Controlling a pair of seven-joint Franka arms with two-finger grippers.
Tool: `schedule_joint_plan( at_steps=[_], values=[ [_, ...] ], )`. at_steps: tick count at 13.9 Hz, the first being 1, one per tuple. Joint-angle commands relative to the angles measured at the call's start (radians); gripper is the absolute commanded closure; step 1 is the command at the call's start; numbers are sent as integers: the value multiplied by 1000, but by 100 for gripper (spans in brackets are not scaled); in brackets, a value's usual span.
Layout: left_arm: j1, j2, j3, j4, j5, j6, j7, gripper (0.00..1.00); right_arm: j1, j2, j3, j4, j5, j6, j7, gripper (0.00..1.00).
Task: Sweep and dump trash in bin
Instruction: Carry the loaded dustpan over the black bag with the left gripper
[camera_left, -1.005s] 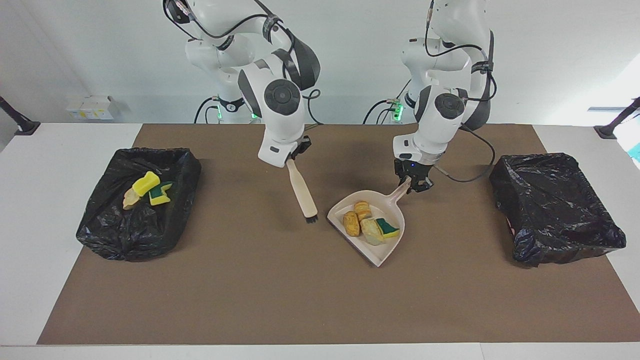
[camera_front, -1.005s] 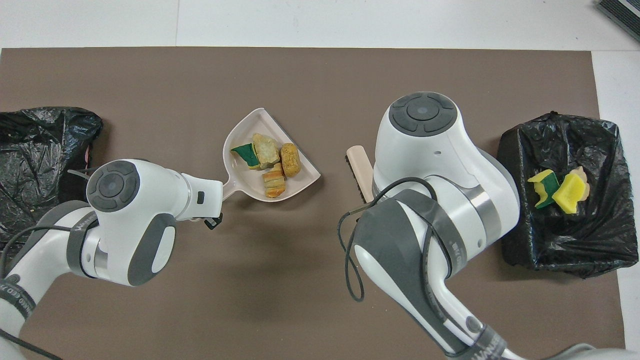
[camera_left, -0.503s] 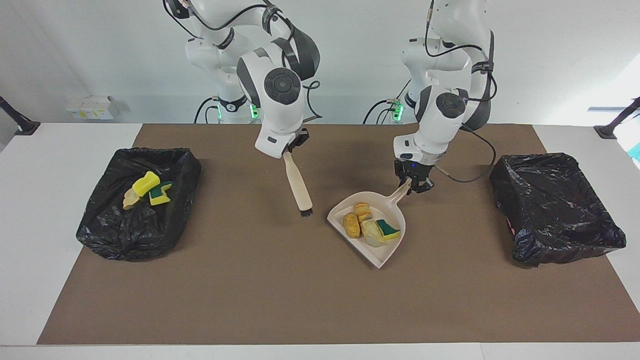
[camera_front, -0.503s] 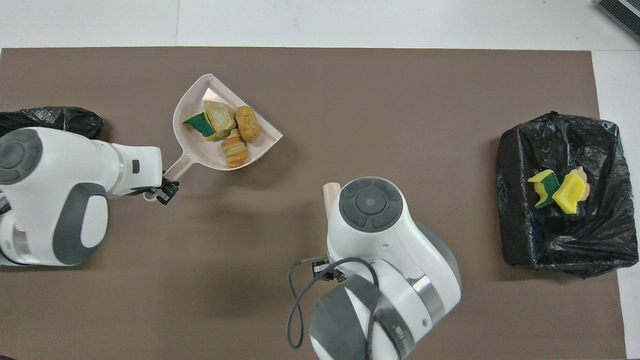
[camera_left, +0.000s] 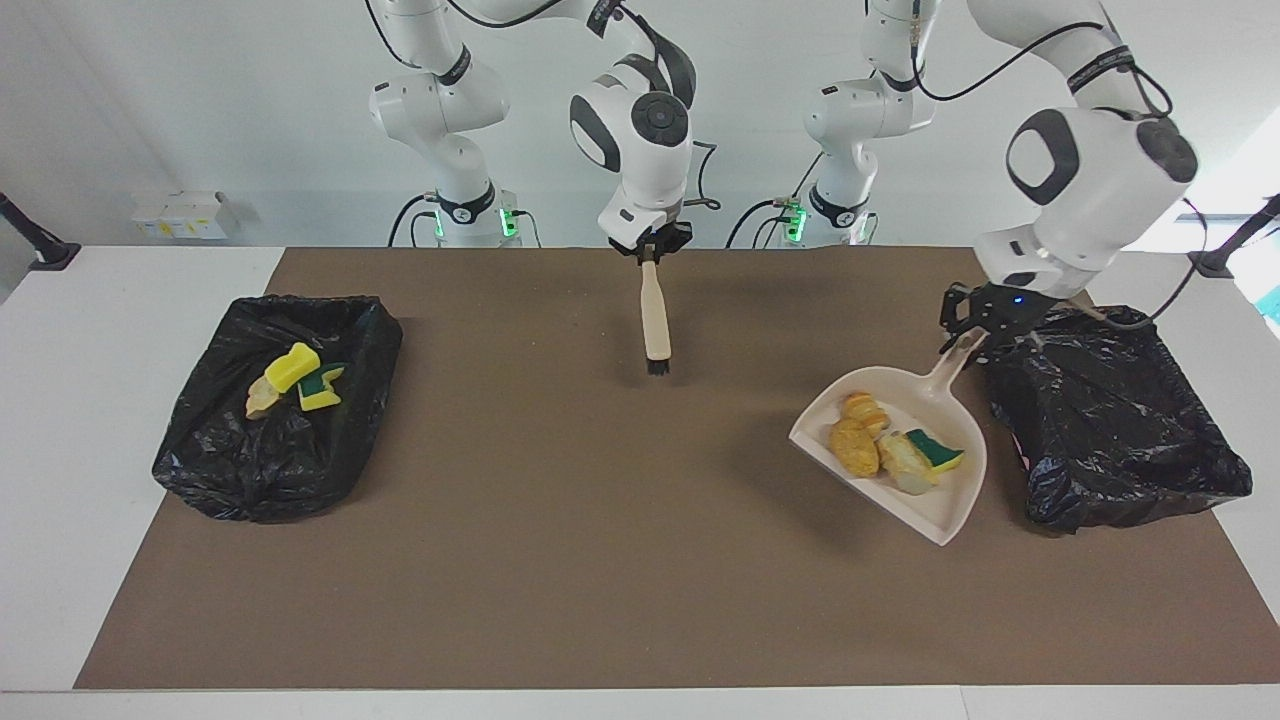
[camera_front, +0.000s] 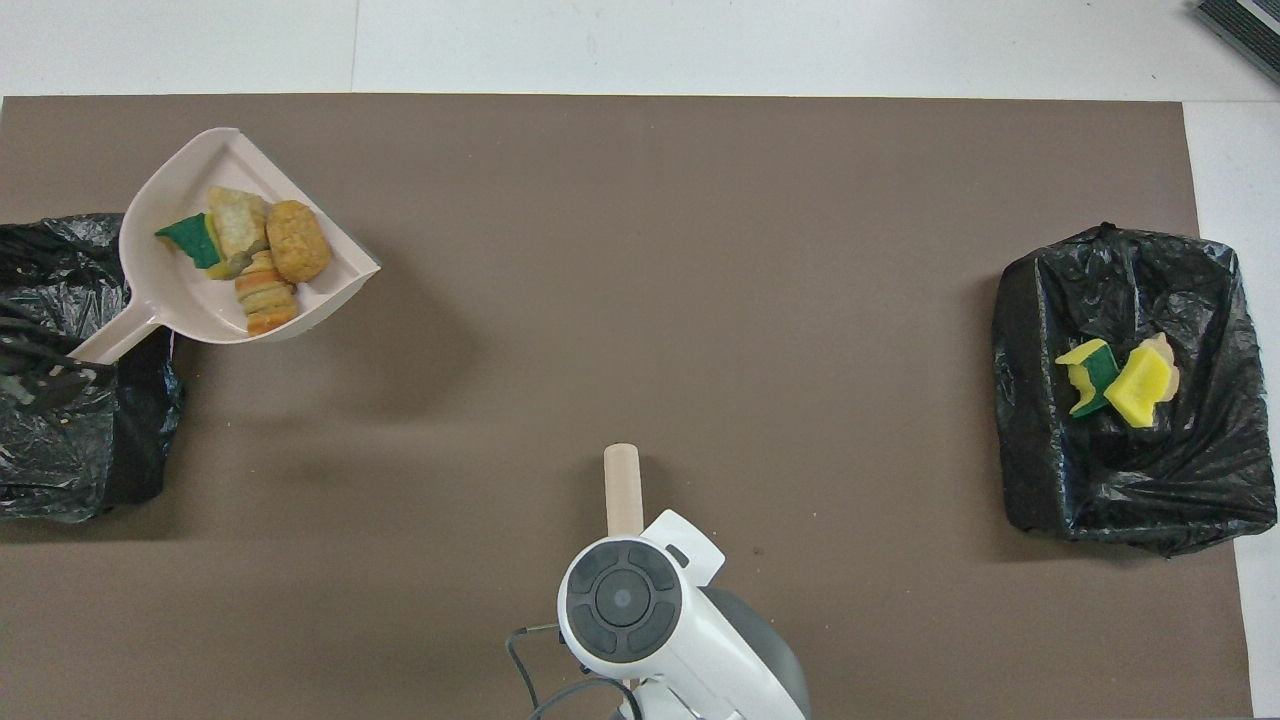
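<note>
While the beige dustpan (camera_left: 925, 470) is held raised by its handle in the clamped left gripper (camera_left: 975, 325), four trash chunks (camera_left: 895, 447) are carried in it: two orange-brown, one pale tan, one yellow-and-green. In the facing view the pan is seen at about 4 o'clock of the brown mat (camera_left: 560, 560), just beside the black-lined bin (camera_left: 1110, 420) at the left arm's end of the surface (camera_left: 60, 480); the left gripper is over that bin's rim. In the overhead view the pan (camera_front: 160, 285) is at about 10 o'clock and overlaps the bin edge (camera_front: 60, 440). A hand brush (camera_left: 655, 325) is gripped at its handle top by the closed right gripper (camera_left: 652, 250), hung bristles down over the mat at about 12 o'clock in the facing view. Three more chunks (camera_left: 293, 380), bright yellow, yellow-and-green and pale tan, are seen lying in the second black-lined bin (camera_left: 280, 470) at 9 o'clock, the right arm's end.
</note>
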Motion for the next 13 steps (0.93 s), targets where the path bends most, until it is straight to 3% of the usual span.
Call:
schedule_joint_plan(
  at_steps=[1, 2, 3, 4, 6, 10, 13],
  values=[
    [124, 15, -14, 43, -22, -31, 187, 100, 22, -7, -3, -92, 21, 121, 11, 100],
    [164, 17, -14, 46, -13, -22, 253, 100, 22, -6, -3, -93, 20, 117, 9, 100],
    [192, 26, -14, 57, -6, -21, 296, 100, 22, -3, -5, -83, 20, 108, 14, 92],
    [215, 40, -8, 87, 26, -21, 339, 100, 17, 0, -6, -77, 19, 100, 6, 58],
    [281, 112, -1, 175, 92, -19, 475, 100, 7, -4, -8, -32, 11, 39, -11, 0],
    [343, 240, -1, 357, 189, 7, 640, 100, -52, -12, -14, 100, 2, -144, -15, 0],
    [327, 273, -4, 387, 321, 97, 686, 100, -113, -13, -17, 226, -6, -288, -67, 0]
  ],
)
